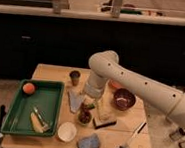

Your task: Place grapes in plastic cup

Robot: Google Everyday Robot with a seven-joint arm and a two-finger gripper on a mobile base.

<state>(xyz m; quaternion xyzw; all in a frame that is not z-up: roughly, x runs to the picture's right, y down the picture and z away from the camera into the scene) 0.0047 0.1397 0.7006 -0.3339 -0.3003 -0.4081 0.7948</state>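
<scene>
The grapes (84,116) are a small dark red bunch near the middle of the wooden table (124,132). They seem to sit in the short clear plastic cup (79,120), whose rim shows faintly around them. My gripper (88,105) hangs at the end of the white arm (135,86), pointing down directly above the grapes and very close to them. I cannot tell whether it touches them.
A green tray (11,118) at the left holds an orange fruit (29,87) and a banana (37,122). Around the grapes stand a white cup (67,131), a dark brownish cup (75,77), a maroon bowl (124,98), a blue sponge (89,143), a brush (131,139) and a yellow-topped block (103,118).
</scene>
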